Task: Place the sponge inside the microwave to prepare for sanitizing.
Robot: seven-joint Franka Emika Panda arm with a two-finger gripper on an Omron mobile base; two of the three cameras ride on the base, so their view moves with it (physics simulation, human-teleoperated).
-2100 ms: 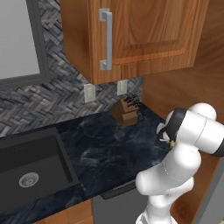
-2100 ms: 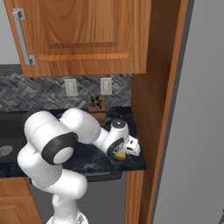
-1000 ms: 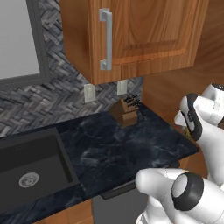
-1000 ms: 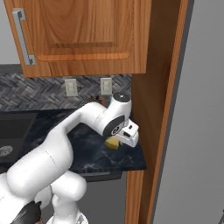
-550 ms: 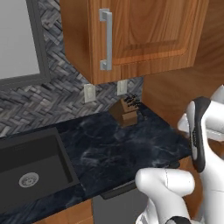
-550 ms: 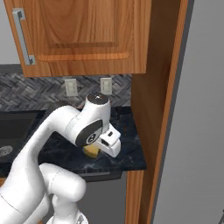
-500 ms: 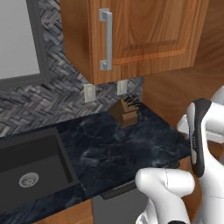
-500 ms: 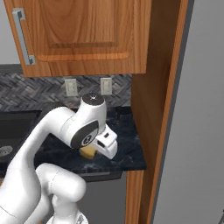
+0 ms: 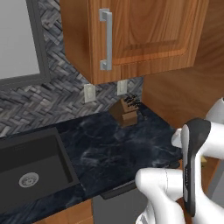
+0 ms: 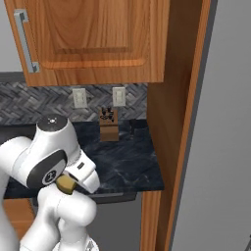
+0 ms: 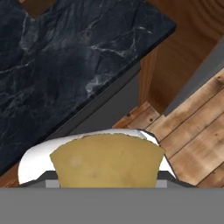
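Note:
A tan-yellow sponge (image 11: 107,159) sits across the bottom middle of the hand view and hides the fingertips. In the right base view the sponge (image 10: 64,184) shows as a small yellow block in my gripper (image 10: 69,182), which is shut on it. The gripper hangs in front of the counter's front edge, low at the left, close to my own white arm. Below the sponge the hand view looks down on the counter's corner and the floor. The microwave is out of view.
A dark marble counter (image 9: 113,144) carries a wooden knife block (image 10: 108,125) by the backsplash and a black sink (image 9: 26,168) on the left. A wooden wall cabinet (image 9: 144,30) hangs above. A tall wood panel (image 10: 171,122) closes the counter's right end. Wooden floor (image 11: 192,131) lies below.
The arm has swung left and down from the counter's right end, carrying the sponge with it. The base views have not shifted.

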